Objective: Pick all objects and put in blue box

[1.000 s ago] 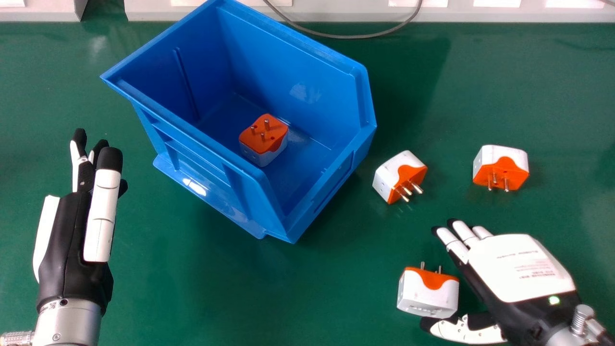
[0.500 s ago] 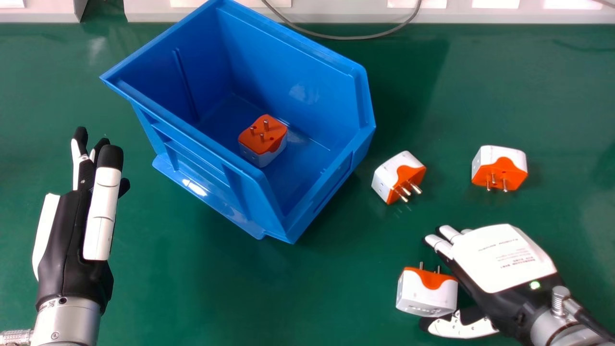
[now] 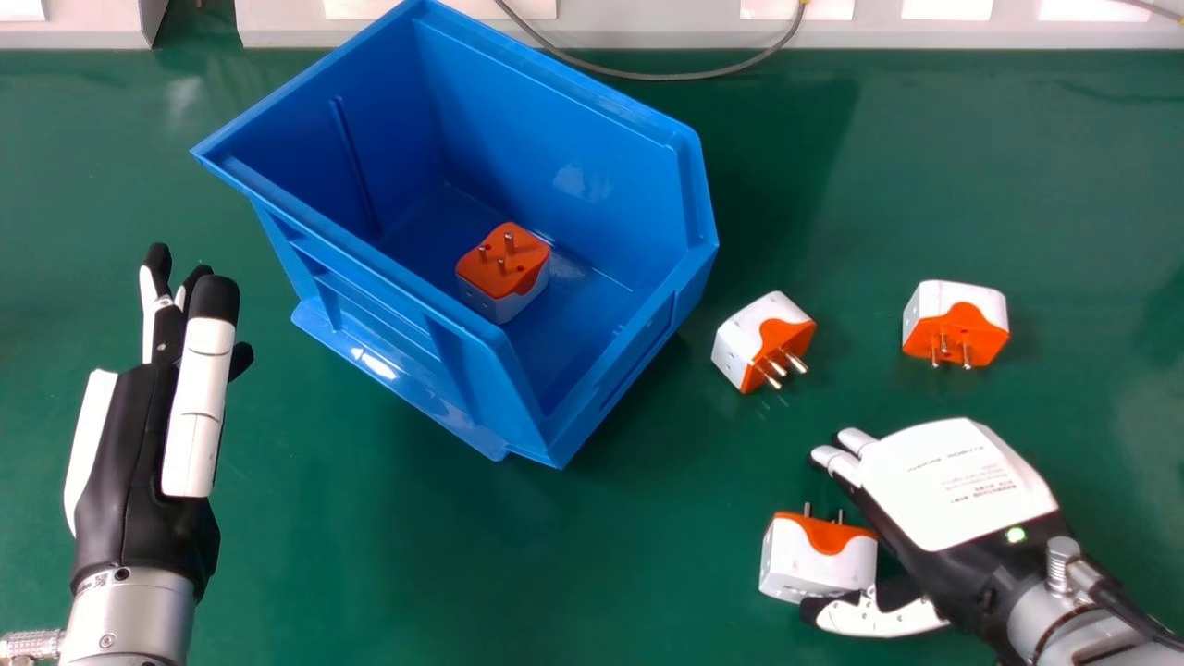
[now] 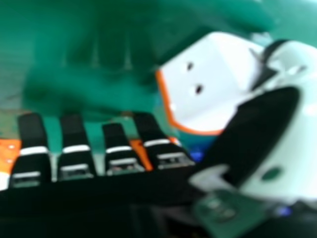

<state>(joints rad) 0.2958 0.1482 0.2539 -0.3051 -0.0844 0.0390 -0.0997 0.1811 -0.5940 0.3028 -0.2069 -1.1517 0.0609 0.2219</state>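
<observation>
My right hand [image 3: 953, 486] is low at the right of the head view, open, its thumb at the near edge of a white and orange plug adapter [image 3: 818, 560] and its palm side close by that adapter's right. In the right hand view the adapter [image 4: 208, 82] lies between my right hand's thumb [image 4: 262, 134] and straight fingers. Two more adapters rest farther back, one [image 3: 764, 340] beside the blue box [image 3: 638, 370], the other [image 3: 956, 324] farther right. Another adapter [image 3: 503, 271] is inside the box, prongs up. My left hand [image 3: 143, 444] stays open at the far left.
The green table [image 3: 416, 564] carries everything. A grey cable [image 3: 647, 76] curves behind the box, in front of a pale ledge [image 3: 647, 37] along the back edge.
My right hand has moved left and slightly away from the table's front, bringing its palm closer to the near adapter. My left hand has hardly moved.
</observation>
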